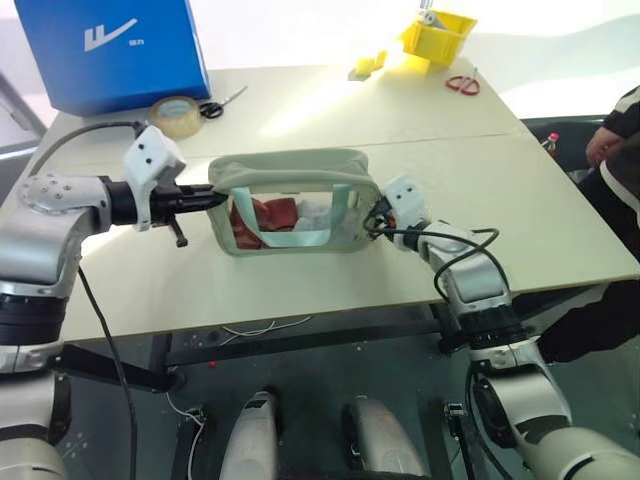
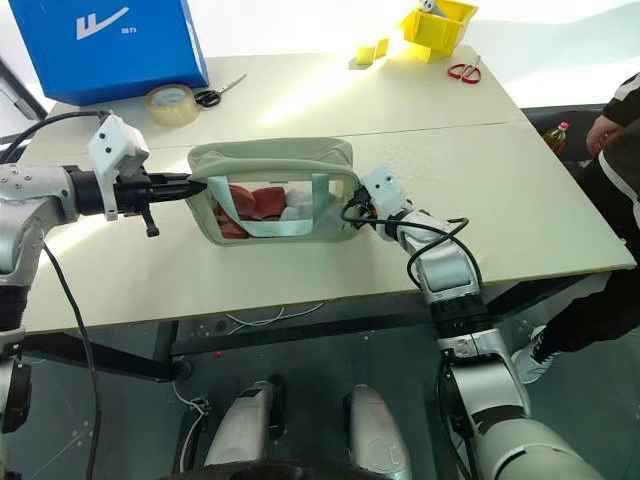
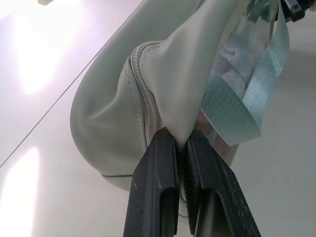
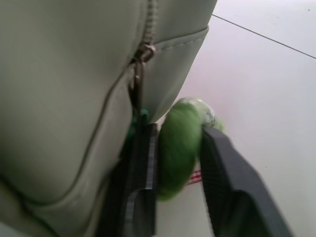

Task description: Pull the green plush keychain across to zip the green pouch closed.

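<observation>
Nearest to me, my right hand (image 4: pixel 177 148) sits at the right end of the green pouch (image 1: pixel 290 175), and in the right wrist view I see the green plush keychain (image 4: pixel 180 145) lying between its two black fingers (image 4: pixel 232 182); the charm touches both fingers, so I read the hand as closed on the charm and holding it. The keychain hangs from the zipper pull (image 4: pixel 139 74) at that right end of the pouch, just above the tabletop (image 1: pixel 520 210). At the pouch's left end, my left hand (image 3: pixel 182 148) is pressed together, pinching a fold of the pouch's pale green fabric beside the zipper. The pouch itself rests on the pale tabletop between my two hands, its clear window side facing me, with red and white contents and a light green webbing strap (image 3: pixel 237 113) showing through. Farther back on the left I see a roll of tape (image 1: pixel 176 113) with black-handled scissors (image 1: pixel 218 104) just beside it, and behind them a large blue box (image 1: pixel 110 45). Far back on the right stand a yellow bin (image 1: pixel 437 35) and red-handled scissors (image 1: pixel 462 84), and a person (image 1: pixel 622 150) sits at the right edge of the tabletop.
</observation>
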